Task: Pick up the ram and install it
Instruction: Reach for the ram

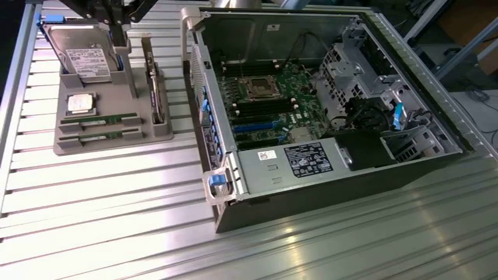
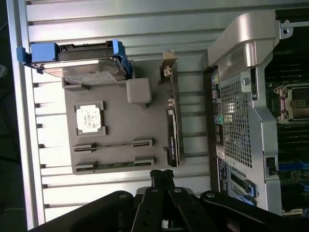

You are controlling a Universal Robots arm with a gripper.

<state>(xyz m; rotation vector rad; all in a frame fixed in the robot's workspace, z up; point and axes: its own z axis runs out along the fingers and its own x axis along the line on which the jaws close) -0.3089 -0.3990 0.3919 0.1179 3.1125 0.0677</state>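
Note:
Two ram sticks lie in slots of a grey holder tray (image 1: 116, 143): one ram (image 1: 100, 121) (image 2: 113, 144) and, beside it, the other ram (image 1: 100, 137) (image 2: 118, 164) nearer the tray's edge. My gripper (image 2: 161, 174) hangs well above the tray, its dark fingers (image 2: 155, 176) shut together on nothing and apart from both sticks. The dark arm (image 1: 105, 10) reaches in over the tray's far end. The open computer case (image 1: 233, 201) lies on the exterior view's right, and its motherboard (image 1: 269, 99) shows dark memory slots.
On the same tray are a silver hard drive (image 1: 86, 55) with blue rails, a square processor chip (image 1: 80, 102) and an upright card (image 1: 157, 87). The case's raised side frame (image 2: 241, 96) stands beside the tray. The ribbed metal table (image 1: 109, 221) extends in front.

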